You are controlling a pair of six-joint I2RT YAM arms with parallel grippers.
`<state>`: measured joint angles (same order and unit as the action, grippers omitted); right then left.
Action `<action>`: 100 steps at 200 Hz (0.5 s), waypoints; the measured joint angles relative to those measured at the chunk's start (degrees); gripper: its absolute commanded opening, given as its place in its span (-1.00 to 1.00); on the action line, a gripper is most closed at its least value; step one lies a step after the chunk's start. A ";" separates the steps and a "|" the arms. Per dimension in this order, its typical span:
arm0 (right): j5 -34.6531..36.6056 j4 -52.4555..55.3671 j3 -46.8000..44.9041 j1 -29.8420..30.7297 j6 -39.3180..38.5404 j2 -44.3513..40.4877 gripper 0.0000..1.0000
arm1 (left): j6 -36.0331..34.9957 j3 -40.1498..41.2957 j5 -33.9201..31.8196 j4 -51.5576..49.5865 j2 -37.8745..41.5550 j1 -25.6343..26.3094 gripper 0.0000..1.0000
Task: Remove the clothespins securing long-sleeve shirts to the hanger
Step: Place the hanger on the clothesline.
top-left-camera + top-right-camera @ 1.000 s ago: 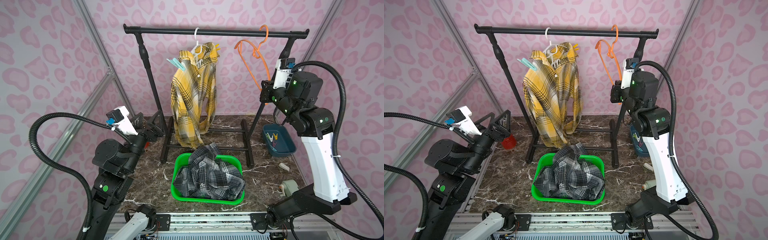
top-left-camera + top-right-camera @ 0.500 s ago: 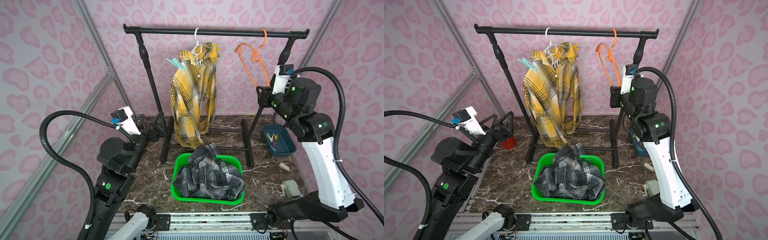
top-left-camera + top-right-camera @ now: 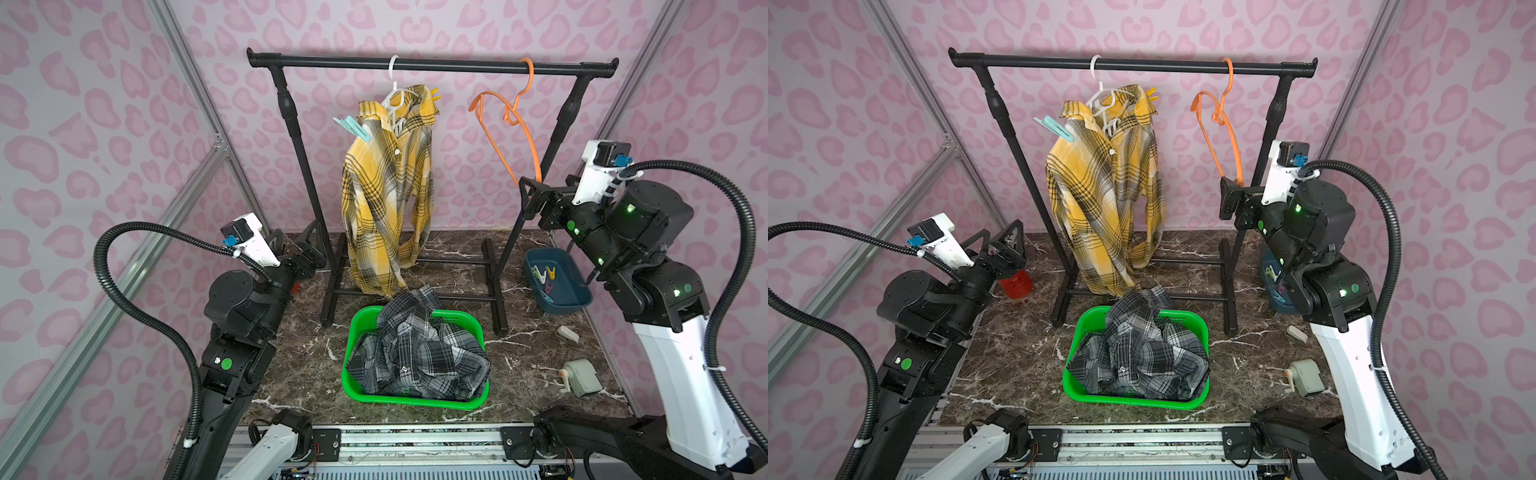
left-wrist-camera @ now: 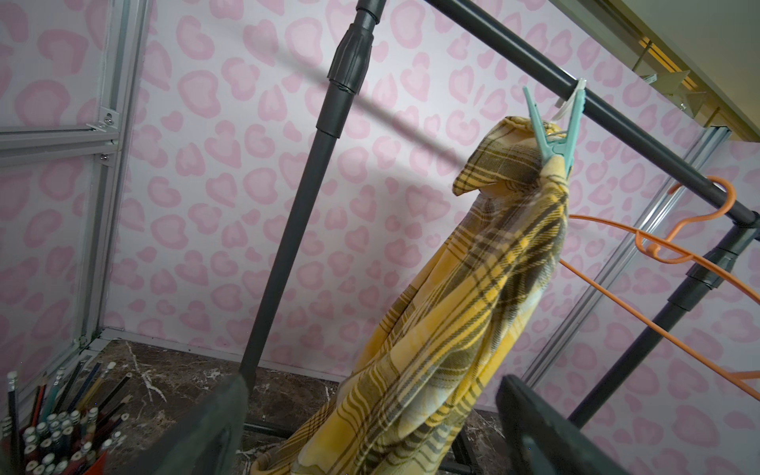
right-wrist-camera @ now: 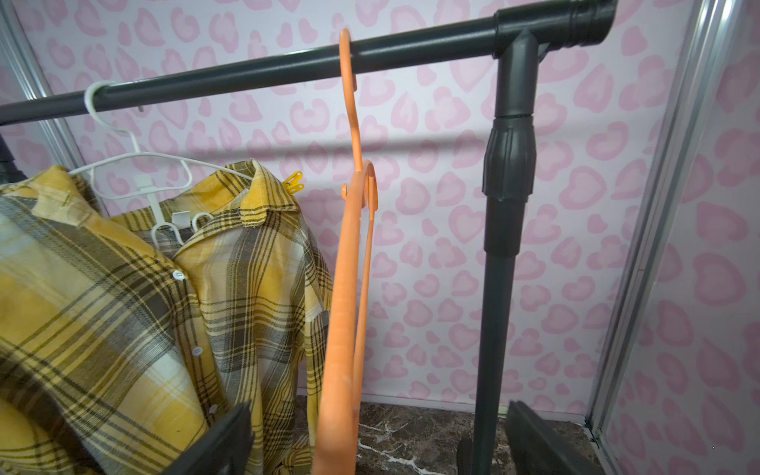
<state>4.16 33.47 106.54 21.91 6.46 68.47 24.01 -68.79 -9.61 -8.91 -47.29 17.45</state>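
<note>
A yellow plaid long-sleeve shirt [image 3: 386,195] hangs on a white hanger [image 3: 395,89]. A teal clothespin [image 3: 351,126] [image 4: 553,131] clips one shoulder and a yellow clothespin [image 3: 433,94] [image 5: 295,182] the other. The black-grey shirt [image 3: 415,353] lies crumpled in a green basket [image 3: 361,390]. My right gripper [image 3: 530,199] [image 5: 378,440] is open at the bare orange hanger's [image 5: 349,288] lower end, which hangs between the jaws untouched. My left gripper [image 3: 1003,245] [image 4: 370,432] is open, about halfway up beside the rack's left post, empty.
A blue bin [image 3: 577,299] at the right holds several loose clothespins [image 3: 544,276]. A red cup [image 3: 1017,284] of pencils stands behind the left gripper. The black rack's posts and feet [image 3: 332,299] straddle the basket. Two small pale items [image 3: 579,376] lie front right.
The right gripper's jaws have opened wide and that arm has drawn back a little. The left arm has shifted slightly towards the rack, still open.
</note>
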 measured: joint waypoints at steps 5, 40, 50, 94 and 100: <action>-0.24 -0.55 -0.83 0.22 0.02 -1.03 0.96 | 0.15 0.15 0.20 0.07 -0.22 -0.50 0.94; 1.53 -2.45 2.62 9.77 -0.70 -2.51 0.96 | 1.53 1.62 1.75 0.17 -1.75 -4.72 0.94; 5.03 -2.40 5.46 16.35 -1.99 -0.92 0.96 | 1.97 1.88 2.19 0.33 -1.86 -5.97 0.94; 25.99 -4.20 18.21 39.69 -11.06 14.01 0.96 | 3.98 3.78 5.05 2.99 -2.91 -10.62 0.94; 28.02 -4.17 20.48 41.03 -11.89 16.76 0.96 | 4.02 4.28 5.46 3.41 -3.23 -10.95 0.94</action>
<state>32.18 29.30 127.02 62.94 -5.43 85.23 28.03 -64.51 -4.14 -5.50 -50.52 6.50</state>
